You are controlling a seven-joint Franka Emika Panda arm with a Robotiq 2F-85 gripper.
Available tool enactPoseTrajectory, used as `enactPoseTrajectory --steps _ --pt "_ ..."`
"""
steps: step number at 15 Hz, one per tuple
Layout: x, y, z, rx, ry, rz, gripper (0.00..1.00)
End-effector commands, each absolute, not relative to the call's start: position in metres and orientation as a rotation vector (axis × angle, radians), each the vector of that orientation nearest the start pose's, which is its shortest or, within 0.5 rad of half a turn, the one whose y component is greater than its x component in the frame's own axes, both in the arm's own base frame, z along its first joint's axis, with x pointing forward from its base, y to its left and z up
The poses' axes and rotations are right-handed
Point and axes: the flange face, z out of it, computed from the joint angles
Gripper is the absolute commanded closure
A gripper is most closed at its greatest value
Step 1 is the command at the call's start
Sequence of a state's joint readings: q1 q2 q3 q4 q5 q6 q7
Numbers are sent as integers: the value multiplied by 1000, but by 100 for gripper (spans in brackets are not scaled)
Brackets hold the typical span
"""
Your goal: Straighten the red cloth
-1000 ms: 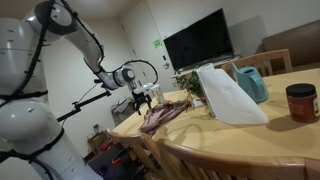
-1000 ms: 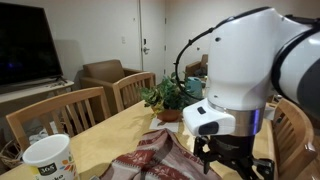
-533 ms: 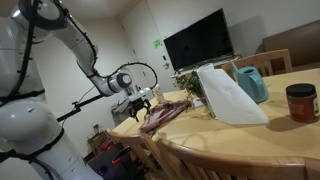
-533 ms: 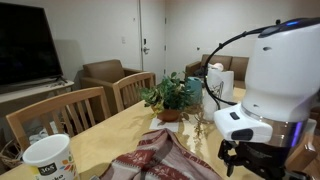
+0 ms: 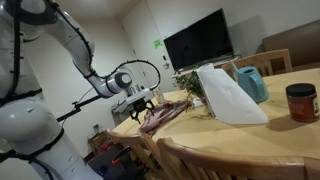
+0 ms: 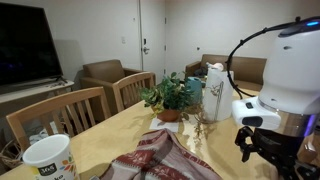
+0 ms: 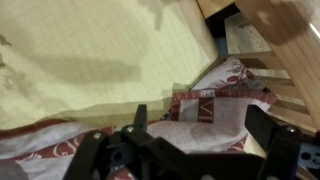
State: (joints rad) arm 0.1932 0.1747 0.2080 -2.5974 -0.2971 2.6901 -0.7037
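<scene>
- The cloth (image 5: 163,114) lies on the table (image 5: 250,138), close to one end.
- The gripper (image 5: 140,103) hangs above the cloth, near the table's edge.
- In an exterior view, a plant (image 6: 170,97) stands on the table behind the cloth.
- A mug (image 6: 48,160) stands left of the cloth, near the camera.
- A jar (image 5: 300,102) stands on the table, well apart from the cloth.
- Two chairs (image 6: 55,115) stand at the table's far side, with a TV (image 6: 22,45) behind them.

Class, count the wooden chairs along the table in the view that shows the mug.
2 chairs: one behind the mug, one left of the plant. The arm may hide others.
</scene>
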Motion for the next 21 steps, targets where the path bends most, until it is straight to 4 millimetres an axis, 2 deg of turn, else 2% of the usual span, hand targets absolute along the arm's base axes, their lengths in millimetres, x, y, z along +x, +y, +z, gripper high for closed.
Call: enactPoseTrajectory --steps 1,6,7,12,16,21 --pt "389 167 178 -2538 -1978 132 0" --pt "402 175 154 -2523 -1975 95 0" --pt "393 170 163 -2512 -1988 144 0" --pt "393 171 157 -2503 -1985 156 0" --pt "402 165 153 -2529 -1987 156 0" --pt "414 166 136 -2523 -2007 137 0"
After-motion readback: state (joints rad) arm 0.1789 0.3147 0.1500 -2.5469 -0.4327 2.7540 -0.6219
